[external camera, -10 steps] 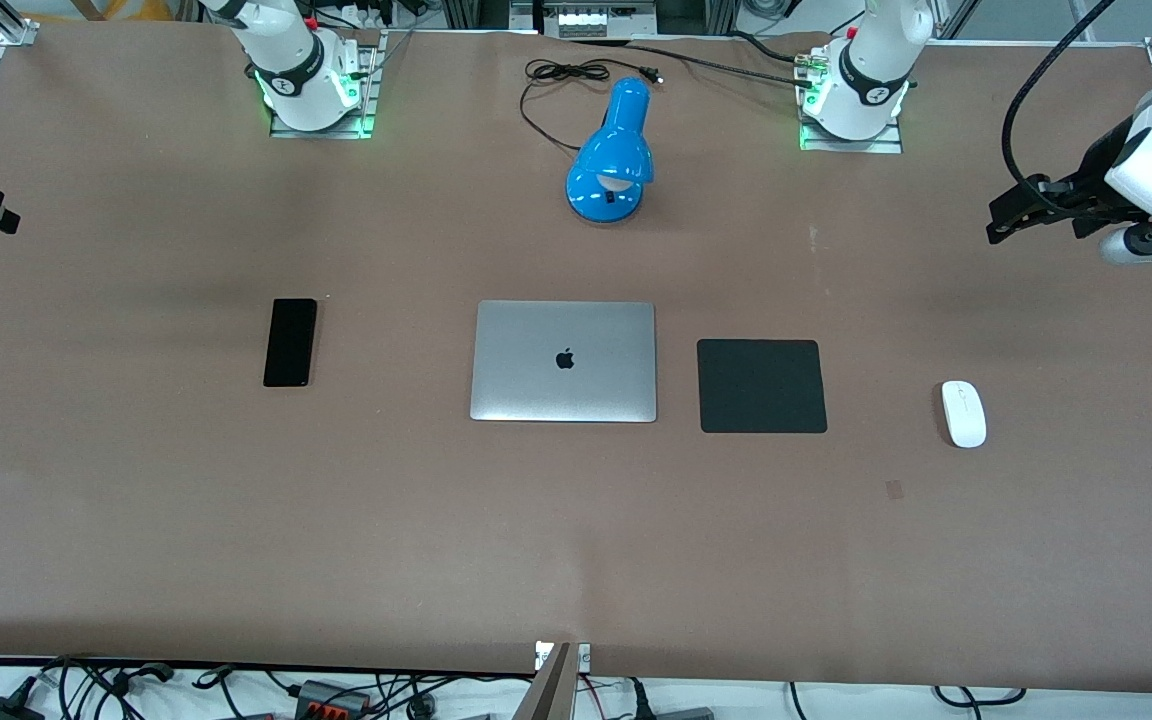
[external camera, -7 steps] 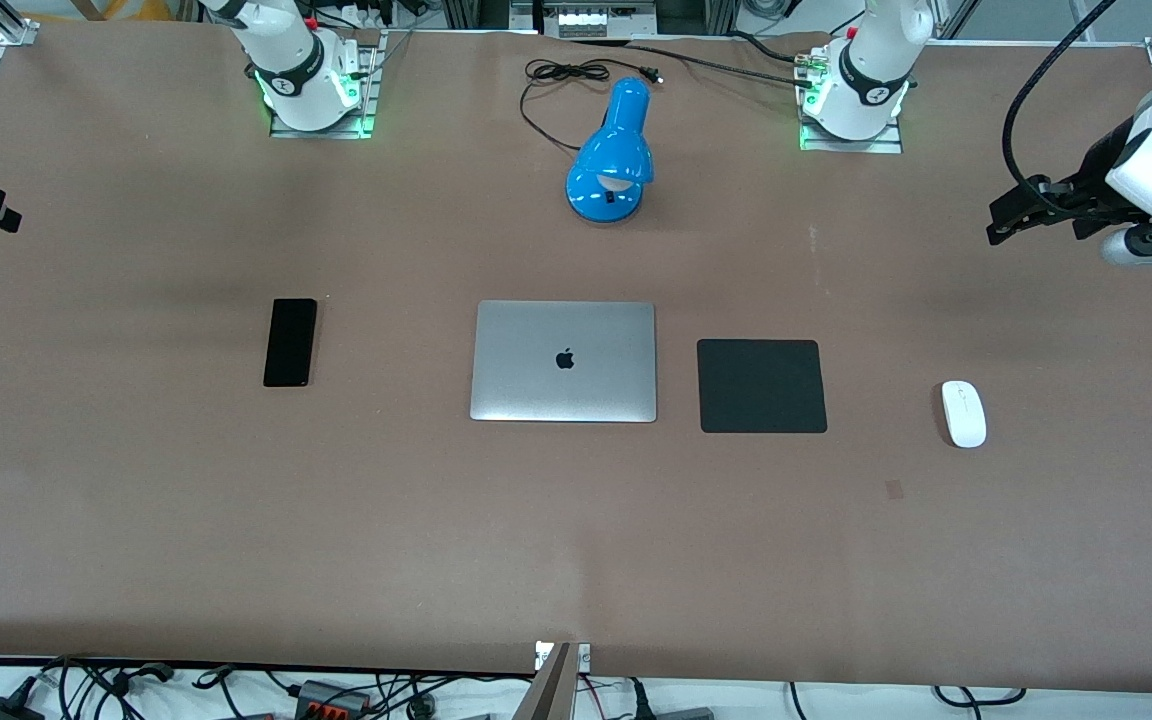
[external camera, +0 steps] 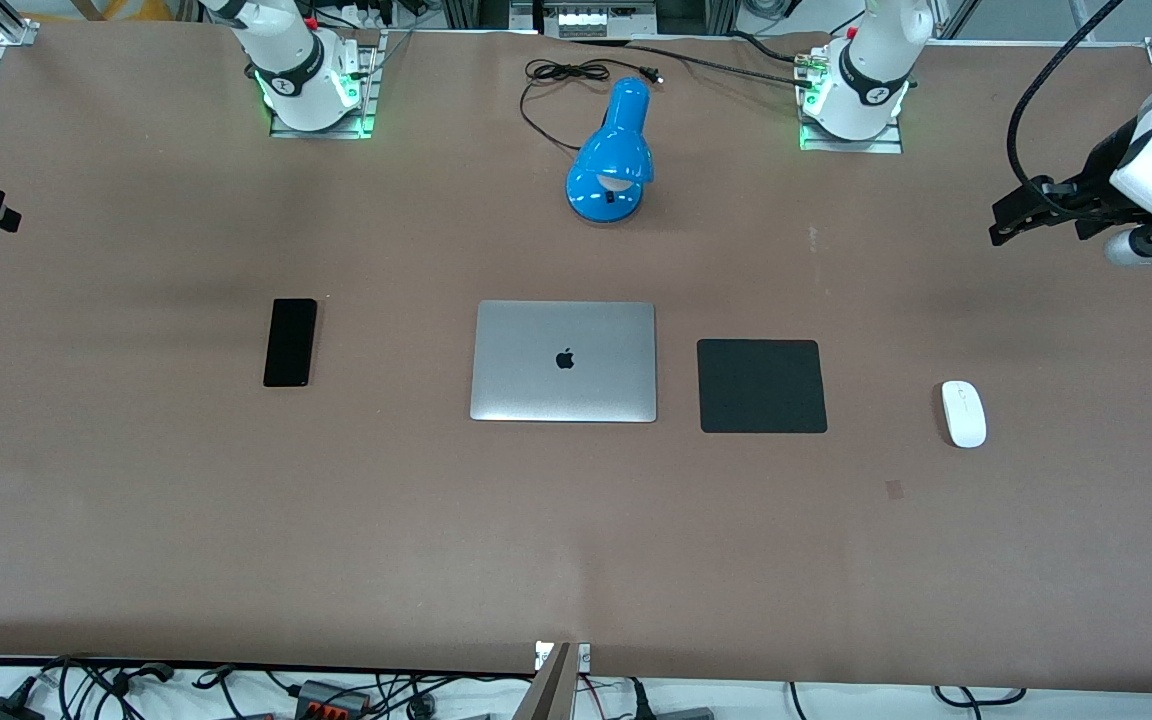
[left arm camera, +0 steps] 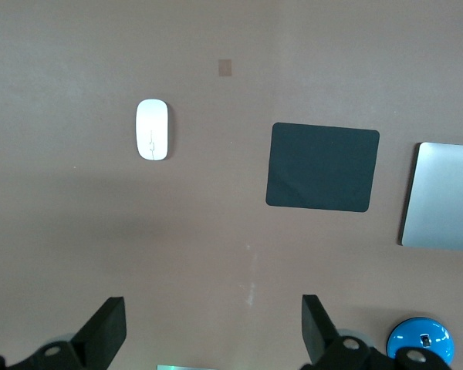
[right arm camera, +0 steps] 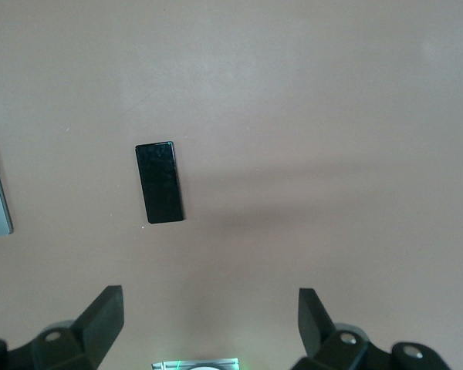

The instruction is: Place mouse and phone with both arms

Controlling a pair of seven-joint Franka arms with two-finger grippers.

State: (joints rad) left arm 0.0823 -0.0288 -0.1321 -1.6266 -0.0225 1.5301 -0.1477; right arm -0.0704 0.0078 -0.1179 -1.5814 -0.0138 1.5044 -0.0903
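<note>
- A brown paper-covered table (external camera: 236, 520) fills the scene, with a closed silver laptop (external camera: 564, 361) at its middle, beside a square matte black mouse pad (external camera: 762, 386).
- The slim black rectangular phone (external camera: 290, 342) lies toward the right arm's end; the small white oval mouse (external camera: 963, 413) toward the left arm's end.
- The left gripper (left arm camera: 208, 327) hangs spread wide and empty above bare table.
- The right gripper (right arm camera: 208, 316) hangs wide apart, empty, high above the table.

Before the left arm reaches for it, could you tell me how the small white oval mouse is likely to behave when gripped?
The small white oval mouse looks smooth and glossy, so it may slip between the jaws. Its rounded sides suggest it could squirt free unless squeezed across its narrow width. It lies flat on the brown table, so it will probably slide rather than roll. The left gripper is open.
</note>
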